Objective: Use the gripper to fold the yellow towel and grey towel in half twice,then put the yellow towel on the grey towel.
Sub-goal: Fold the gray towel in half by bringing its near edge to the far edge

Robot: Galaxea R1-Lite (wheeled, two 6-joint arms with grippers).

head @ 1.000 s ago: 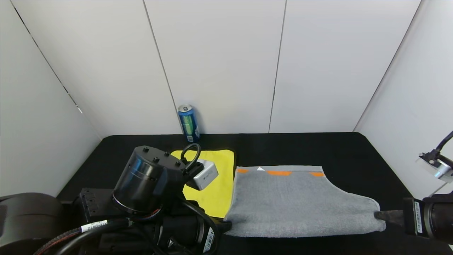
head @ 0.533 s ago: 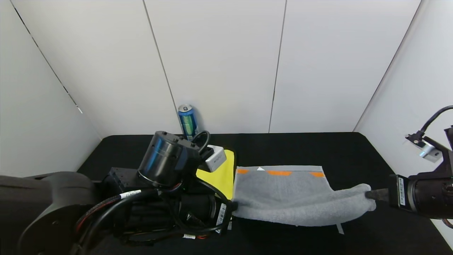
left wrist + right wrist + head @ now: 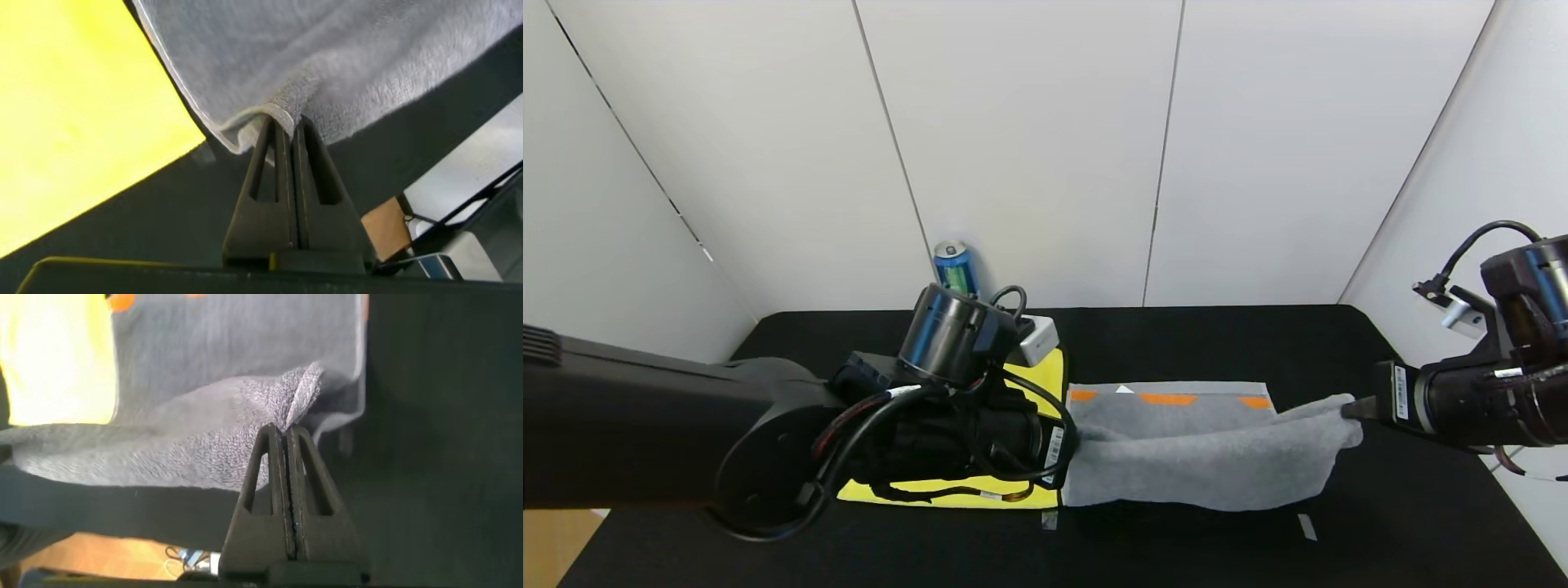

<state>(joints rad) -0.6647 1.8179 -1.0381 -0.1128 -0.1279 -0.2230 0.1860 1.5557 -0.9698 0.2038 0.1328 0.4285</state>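
The grey towel (image 3: 1201, 457) lies on the black table with orange marks along its far edge. Its near edge is lifted and hangs between my two grippers. My left gripper (image 3: 1072, 445) is shut on the towel's near left corner (image 3: 282, 106). My right gripper (image 3: 1349, 408) is shut on the near right corner (image 3: 304, 390). The yellow towel (image 3: 947, 492) lies flat to the left of the grey one, mostly hidden under my left arm; it also shows in the left wrist view (image 3: 73, 122) and the right wrist view (image 3: 49, 359).
A blue drink can (image 3: 956, 269) stands at the back of the table against the white wall. Two small tape marks (image 3: 1305, 527) sit on the black table (image 3: 1339, 343) near the front. White walls close in both sides.
Both grippers have lifted the grey towel's near edge and carried it toward the far edge. The towel now sags between them. More of the yellow towel's near edge shows.
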